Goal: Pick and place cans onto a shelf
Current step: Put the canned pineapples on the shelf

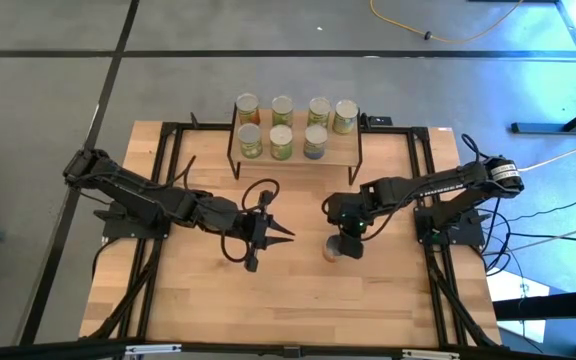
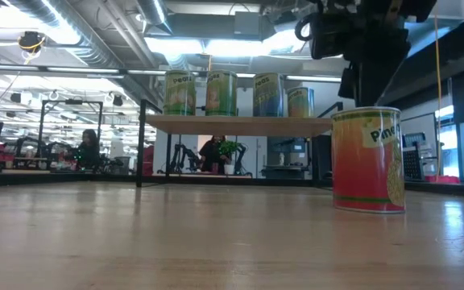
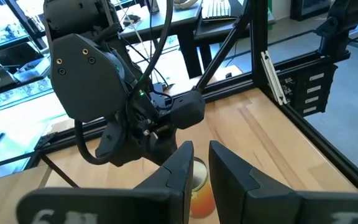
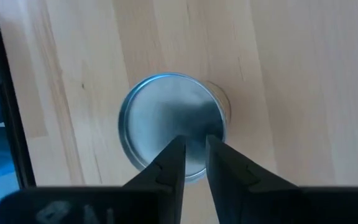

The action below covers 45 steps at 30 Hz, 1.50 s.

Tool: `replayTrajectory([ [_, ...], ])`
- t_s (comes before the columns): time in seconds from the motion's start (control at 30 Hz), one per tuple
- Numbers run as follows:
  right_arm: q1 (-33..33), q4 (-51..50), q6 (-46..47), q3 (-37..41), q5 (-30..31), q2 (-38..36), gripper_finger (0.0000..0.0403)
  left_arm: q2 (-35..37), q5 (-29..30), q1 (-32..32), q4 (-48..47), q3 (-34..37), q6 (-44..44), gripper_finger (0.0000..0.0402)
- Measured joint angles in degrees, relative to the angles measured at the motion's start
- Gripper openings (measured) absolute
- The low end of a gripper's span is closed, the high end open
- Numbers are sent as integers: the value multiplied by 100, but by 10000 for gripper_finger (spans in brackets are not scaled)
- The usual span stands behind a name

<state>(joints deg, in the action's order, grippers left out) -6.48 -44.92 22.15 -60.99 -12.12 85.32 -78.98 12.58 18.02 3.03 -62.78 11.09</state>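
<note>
One can [image 1: 332, 249], with an orange-red and green label [image 2: 367, 161] and a silvery top [image 4: 173, 121], stands upright on the wooden table right of centre. My right gripper [image 4: 196, 140] points steeply down over its top, fingers close together and nothing between them. My left gripper [image 1: 288, 237] hovers left of the can, pointing toward it, with its fingers [image 3: 201, 149] slightly open and nothing between them. Several cans [image 1: 283, 125] stand upright on the top board of the shelf [image 2: 240, 122] at the far middle. My right gripper comes at the can from above with its slightly open fingertips [image 4: 178, 149] over the near part of the can's top [image 4: 166, 112]. I cannot tell whether they touch the top. The can stands upright on the table.
Black frame rails [image 1: 423, 180] run along the table's left and right sides by the arm bases. Bare wood lies between the shelf and the near edge [image 1: 288, 320]. In the left wrist view the right arm [image 3: 104, 87] stands just beyond the can.
</note>
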Motion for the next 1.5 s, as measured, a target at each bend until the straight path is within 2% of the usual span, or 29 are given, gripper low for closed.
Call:
replayTrajectory([
  [0.23, -2, -70, -380, -166, 48, 0, 66, 0, 0, 0, 2, 0, -2, 43],
  [0.43, 0, -132, -310, -93, 397, 0, 66, 0, 0, 2, 2, 0, -4, 43],
  [1.0, 0, -223, -321, 52, 398, 4, 66, -2, 0, 0, 17, 0, -9, 44],
  [1.5, 0, -5, -490, 23, 254, 396, 61, -2, 2, 0, 42, 0, -11, 43],
])
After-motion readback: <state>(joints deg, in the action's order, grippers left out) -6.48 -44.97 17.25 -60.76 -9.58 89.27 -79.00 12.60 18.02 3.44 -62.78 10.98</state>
